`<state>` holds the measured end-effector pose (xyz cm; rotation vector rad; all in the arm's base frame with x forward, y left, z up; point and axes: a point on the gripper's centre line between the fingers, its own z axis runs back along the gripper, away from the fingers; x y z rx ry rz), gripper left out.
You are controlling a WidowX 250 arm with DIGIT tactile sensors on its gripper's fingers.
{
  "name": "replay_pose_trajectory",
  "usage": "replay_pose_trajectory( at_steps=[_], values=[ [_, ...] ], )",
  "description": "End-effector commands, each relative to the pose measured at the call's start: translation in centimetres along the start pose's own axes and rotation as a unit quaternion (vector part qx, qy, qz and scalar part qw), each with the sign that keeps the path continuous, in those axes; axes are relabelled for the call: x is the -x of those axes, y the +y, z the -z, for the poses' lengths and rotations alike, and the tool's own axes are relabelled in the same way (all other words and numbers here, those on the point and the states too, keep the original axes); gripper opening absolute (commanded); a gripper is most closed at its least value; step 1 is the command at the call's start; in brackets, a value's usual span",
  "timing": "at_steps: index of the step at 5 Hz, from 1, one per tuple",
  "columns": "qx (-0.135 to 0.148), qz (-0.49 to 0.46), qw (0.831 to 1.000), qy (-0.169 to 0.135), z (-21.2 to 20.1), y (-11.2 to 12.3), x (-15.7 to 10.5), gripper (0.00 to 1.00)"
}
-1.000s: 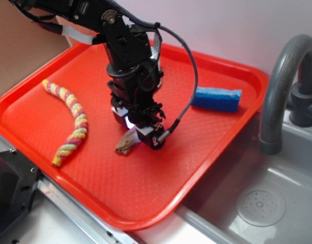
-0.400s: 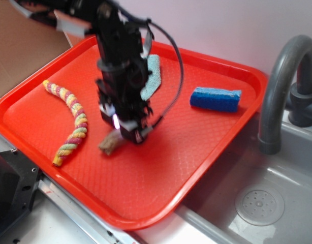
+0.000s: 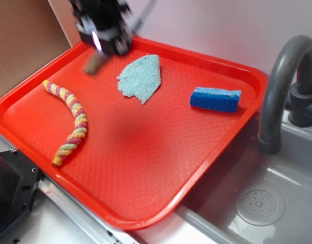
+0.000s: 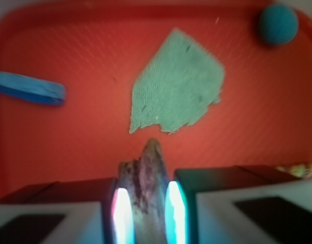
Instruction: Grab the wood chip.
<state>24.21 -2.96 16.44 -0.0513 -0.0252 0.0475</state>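
Black gripper (image 4: 145, 203) clamping rough brown-grey wood chip (image 4: 144, 178), blurring above red plastic tray (image 3: 146, 168), arm cut off at top

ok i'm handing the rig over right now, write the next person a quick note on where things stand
Tool: shut on the wood chip, which sits between the two fingers with its jagged end sticking out forward.
Position: the tool is raised above the far left corner of the red tray; the exterior view is motion-blurred there, with the chip hanging below the tool, clear of the tray.
Other things on the tray, untouched: teal cloth, blue sponge, striped rope; the wrist view also shows a teal ball.
Done: the chip is grabbed and lifted.
Left: nothing obvious; just keep the grip steady.
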Motion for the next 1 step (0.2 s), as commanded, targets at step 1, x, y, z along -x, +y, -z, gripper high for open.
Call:
replay_pose_trajectory(
  at_steps=[1],
  values=[
    [0.029,0.000,0.997,-0.067,-7.38,1.64,2.23,0.00]
  ],
)
